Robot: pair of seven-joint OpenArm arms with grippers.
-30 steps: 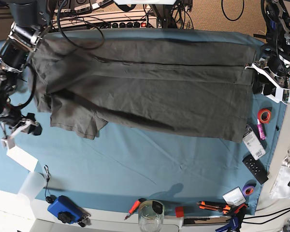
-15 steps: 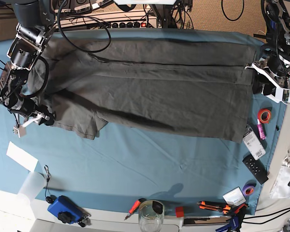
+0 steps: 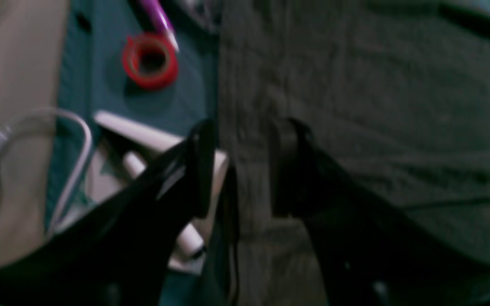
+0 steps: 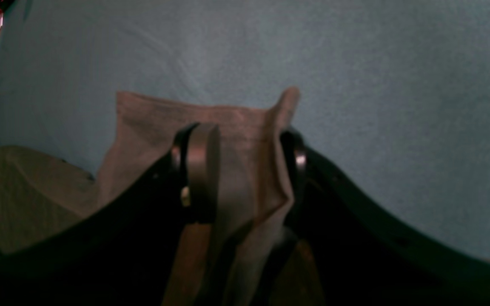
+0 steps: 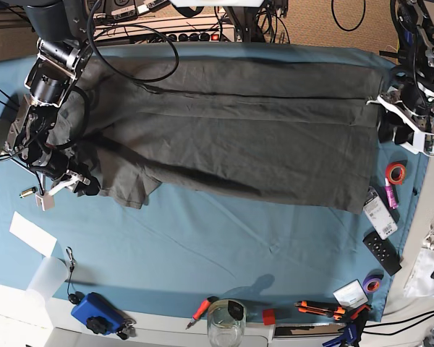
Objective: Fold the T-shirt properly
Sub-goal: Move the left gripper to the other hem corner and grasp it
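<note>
The dark grey T-shirt [image 5: 231, 130] lies spread wide across the teal table cloth [image 5: 202, 238]. My right gripper [image 5: 83, 186] is at the shirt's lower left corner. In the right wrist view the right gripper [image 4: 245, 170] is open, with a bunched flap of the shirt [image 4: 236, 123] between its fingers. My left gripper [image 5: 388, 130] is at the shirt's right edge. In the left wrist view the left gripper [image 3: 245, 165] is open and straddles the shirt's edge [image 3: 377, 106], one finger over the cloth and one beside it.
A red tape roll [image 5: 396, 172] and a pink marker [image 5: 389, 194] lie just right of the shirt; the roll also shows in the left wrist view [image 3: 150, 61]. Two remotes [image 5: 380, 213] lie below them. A glass jar [image 5: 226, 324], a blue device [image 5: 94, 312] and white paper [image 5: 32, 233] sit along the front.
My right arm has swung in from the left, bringing its gripper from the bare cloth onto the shirt's lower left corner. The left arm has not moved.
</note>
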